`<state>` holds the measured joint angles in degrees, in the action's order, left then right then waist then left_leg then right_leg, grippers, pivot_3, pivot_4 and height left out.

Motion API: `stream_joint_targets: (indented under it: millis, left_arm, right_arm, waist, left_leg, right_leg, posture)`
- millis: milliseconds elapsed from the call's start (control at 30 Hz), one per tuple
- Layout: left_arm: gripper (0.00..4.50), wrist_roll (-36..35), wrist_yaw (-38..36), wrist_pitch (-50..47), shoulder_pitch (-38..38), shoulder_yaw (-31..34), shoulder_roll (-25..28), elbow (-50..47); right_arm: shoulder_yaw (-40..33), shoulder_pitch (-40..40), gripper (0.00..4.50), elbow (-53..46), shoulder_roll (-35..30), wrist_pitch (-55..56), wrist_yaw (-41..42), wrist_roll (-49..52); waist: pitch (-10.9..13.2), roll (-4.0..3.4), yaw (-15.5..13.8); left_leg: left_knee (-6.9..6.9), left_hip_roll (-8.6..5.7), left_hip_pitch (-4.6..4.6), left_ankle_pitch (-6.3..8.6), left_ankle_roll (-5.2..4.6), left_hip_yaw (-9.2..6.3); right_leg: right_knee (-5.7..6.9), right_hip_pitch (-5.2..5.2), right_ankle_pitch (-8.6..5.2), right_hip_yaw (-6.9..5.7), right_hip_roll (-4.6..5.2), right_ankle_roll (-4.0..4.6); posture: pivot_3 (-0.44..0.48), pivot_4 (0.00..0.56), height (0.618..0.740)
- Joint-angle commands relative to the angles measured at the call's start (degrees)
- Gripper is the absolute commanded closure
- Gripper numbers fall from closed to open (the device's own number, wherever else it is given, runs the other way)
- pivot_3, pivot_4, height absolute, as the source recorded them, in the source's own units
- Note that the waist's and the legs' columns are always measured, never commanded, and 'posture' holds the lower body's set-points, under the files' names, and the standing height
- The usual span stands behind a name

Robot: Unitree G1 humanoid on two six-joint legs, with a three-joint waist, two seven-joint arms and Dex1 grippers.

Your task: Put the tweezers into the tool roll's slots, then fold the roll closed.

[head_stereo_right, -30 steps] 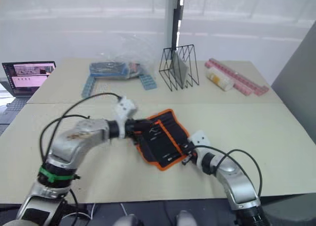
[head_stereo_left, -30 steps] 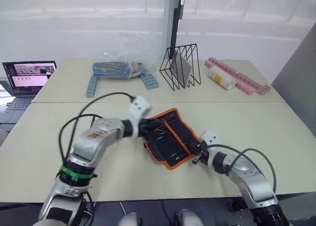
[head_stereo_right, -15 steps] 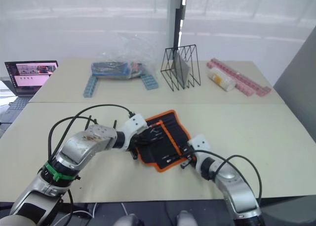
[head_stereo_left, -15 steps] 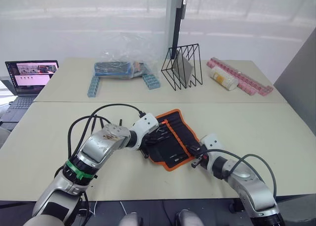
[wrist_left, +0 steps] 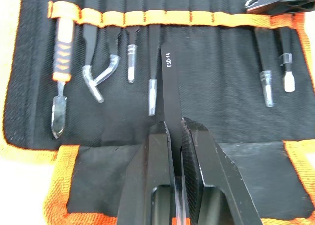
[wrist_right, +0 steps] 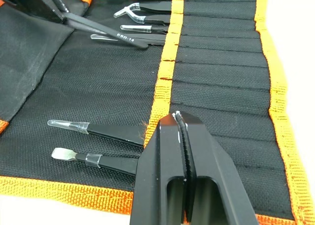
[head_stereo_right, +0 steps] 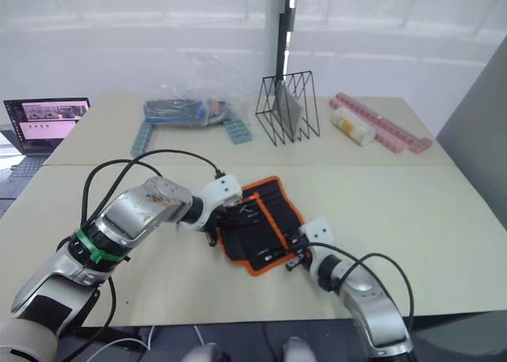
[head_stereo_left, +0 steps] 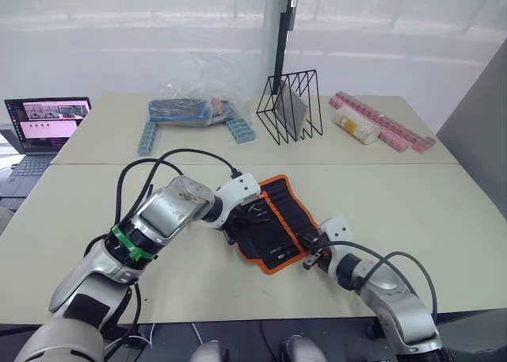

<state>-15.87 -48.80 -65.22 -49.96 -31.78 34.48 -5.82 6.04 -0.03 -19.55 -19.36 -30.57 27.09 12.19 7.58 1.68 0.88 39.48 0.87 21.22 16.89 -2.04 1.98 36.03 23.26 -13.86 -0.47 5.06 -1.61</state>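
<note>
The tool roll lies open on the near table, black with orange trim. My left gripper is shut on one of the black tweezers, marked ESD-14, whose far end is still short of the orange band of the slots. Several tools sit in slots on either side of it. In the head views the left gripper is over the roll's left part. My right gripper is shut, with its tips against the roll's orange band beside empty slots, at the roll's near right edge.
On the far table stand a black wire rack, a clear plastic bag over blue blocks, a pink pill organiser and a small bottle. A laptop sits far left.
My left arm has swung its wrist further over the roll's left part, still holding the tweezers. The right gripper has stayed at the roll's near right edge.
</note>
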Motion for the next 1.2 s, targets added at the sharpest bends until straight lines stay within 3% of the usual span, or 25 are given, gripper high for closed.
stream_joint_targets:
  millis: [33,533,1200]
  left_arm:
    - [4.47,0.77,-1.81,0.35,-1.77,-1.38,-0.18,0.52]
    - [4.47,5.55,-0.79,4.23,-3.76,-3.18,-6.61,9.10]
    - [4.47,12.64,-3.94,16.13,-2.68,-5.61,-7.56,12.30]
  right_arm:
    - [3.91,2.62,4.50,1.99,0.74,-1.80,0.36,-0.37]
    - [3.95,4.50,4.50,0.56,1.03,-1.47,-0.18,-0.83]
    - [2.85,5.12,4.50,-0.15,0.22,-1.94,-0.11,-0.50]
  waist:
    - [0.00,0.00,-0.04]
    - [0.00,0.00,-0.31]
    - [0.00,0.00,-0.46]
  left_leg:
    - [0.00,0.00,0.00,0.00,0.00,0.00]
    - [0.04,-0.02,-0.01,0.00,-0.01,-0.03]
    - [0.11,-0.02,0.01,0.01,-0.02,-0.06]
  right_leg:
    - [0.01,0.00,-0.01,0.00,0.00,0.00]
    - [0.04,-0.04,-0.04,-0.01,0.05,-0.05]
    - [0.05,-0.08,-0.05,-0.03,0.07,-0.06]
  posture:
    - [0.000,0.150,0.722]
    - [0.000,0.150,0.722]
    - [0.000,0.150,0.722]
